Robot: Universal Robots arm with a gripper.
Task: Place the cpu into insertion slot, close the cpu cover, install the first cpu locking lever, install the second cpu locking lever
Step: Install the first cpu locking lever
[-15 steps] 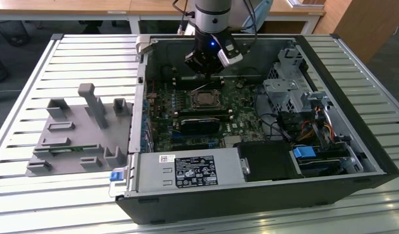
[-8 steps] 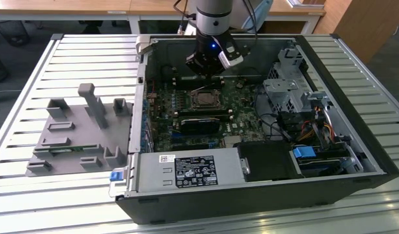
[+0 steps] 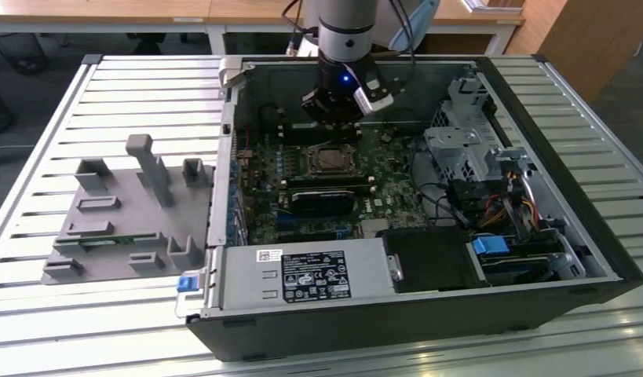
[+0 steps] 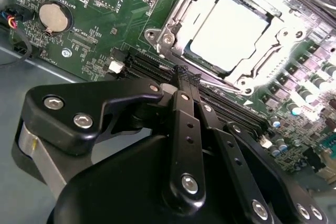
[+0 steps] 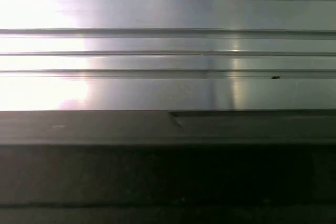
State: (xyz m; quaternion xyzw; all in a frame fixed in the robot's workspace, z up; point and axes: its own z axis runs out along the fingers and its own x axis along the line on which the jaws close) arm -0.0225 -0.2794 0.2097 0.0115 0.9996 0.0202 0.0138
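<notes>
gripper: fingers pressed together, holding nothing, hovering just beside the socket's far edge | cpu: lies flat in the insertion slot, square, no long axis | cpu cover: down over the chip | step: locking levers, best pressed steadily from above

Computer case: one, open on the bench
Motherboard: one
Cpu: one, in the one insertion slot
Coin battery: one
Grey fixture tray: one
Power supply: one
Robot hand: one
</notes>
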